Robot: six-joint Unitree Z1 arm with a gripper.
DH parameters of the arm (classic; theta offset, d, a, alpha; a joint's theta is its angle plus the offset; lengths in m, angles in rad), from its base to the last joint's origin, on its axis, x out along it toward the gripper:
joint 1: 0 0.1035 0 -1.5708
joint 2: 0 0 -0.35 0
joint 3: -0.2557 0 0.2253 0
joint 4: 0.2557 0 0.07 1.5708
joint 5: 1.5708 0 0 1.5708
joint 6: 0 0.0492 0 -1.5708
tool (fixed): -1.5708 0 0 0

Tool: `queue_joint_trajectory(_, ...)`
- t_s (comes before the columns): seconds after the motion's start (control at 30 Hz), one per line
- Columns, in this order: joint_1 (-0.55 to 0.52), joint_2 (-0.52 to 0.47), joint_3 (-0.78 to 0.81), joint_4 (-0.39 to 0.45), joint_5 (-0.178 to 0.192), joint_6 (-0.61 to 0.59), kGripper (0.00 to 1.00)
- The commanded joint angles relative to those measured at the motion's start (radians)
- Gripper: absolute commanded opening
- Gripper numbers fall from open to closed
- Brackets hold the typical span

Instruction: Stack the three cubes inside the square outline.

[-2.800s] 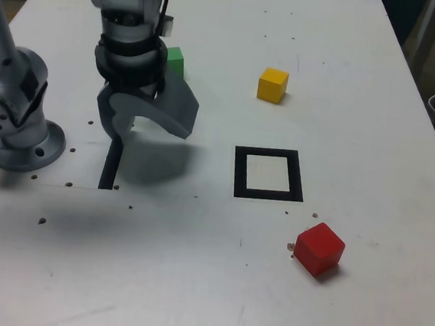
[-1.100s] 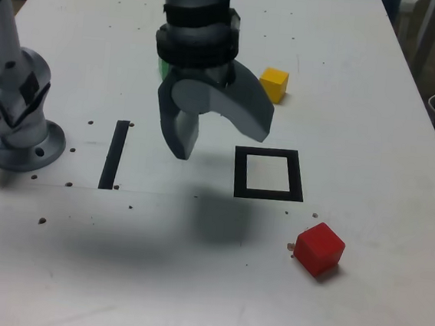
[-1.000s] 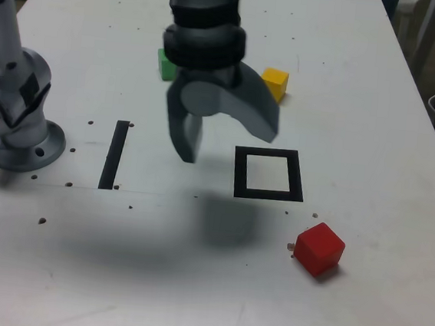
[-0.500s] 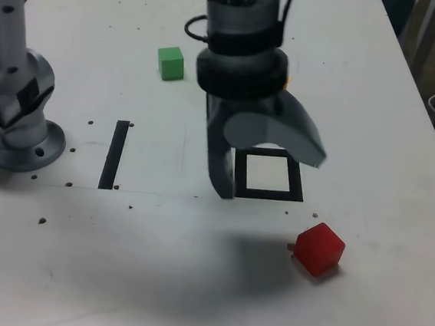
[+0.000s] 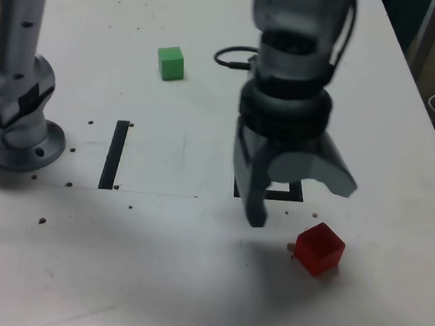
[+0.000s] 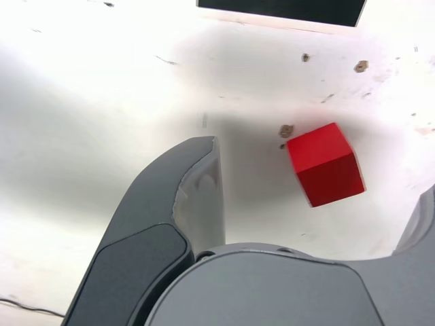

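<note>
The exterior view is showing the green cube [image 5: 170,62]; the wrist view is not. The pincer [image 5: 299,198] is gaping wide, empty, over the red cube [image 5: 319,249] [image 6: 325,164], hiding most of the square outline [image 5: 288,191].

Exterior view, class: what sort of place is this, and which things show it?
Probably a robotics lab bench: an arm's base bolted to a white table, taped square outline, and small coloured cubes, red and green.
</note>
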Motion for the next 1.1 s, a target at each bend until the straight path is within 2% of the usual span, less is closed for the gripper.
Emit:
queue_joint_trajectory(0.0,-0.001,0.028,-0.045,0.035,0.005,-0.014,0.98)
queue_joint_trajectory(0.17,-0.004,0.083,-0.137,0.087,0.015,-0.05,0.98)
queue_joint_trajectory(0.33,-0.005,0.122,-0.155,0.068,0.01,-0.091,0.98)
queue_joint_trajectory(0.53,-0.005,0.163,-0.16,0.049,-0.016,-0.123,0.98)
queue_joint_trajectory(0.87,-0.005,0.207,-0.181,0.028,-0.017,-0.152,0.92)
queue_joint_trajectory(1.07,-0.001,0.231,-0.185,0.012,-0.035,-0.152,0.85)
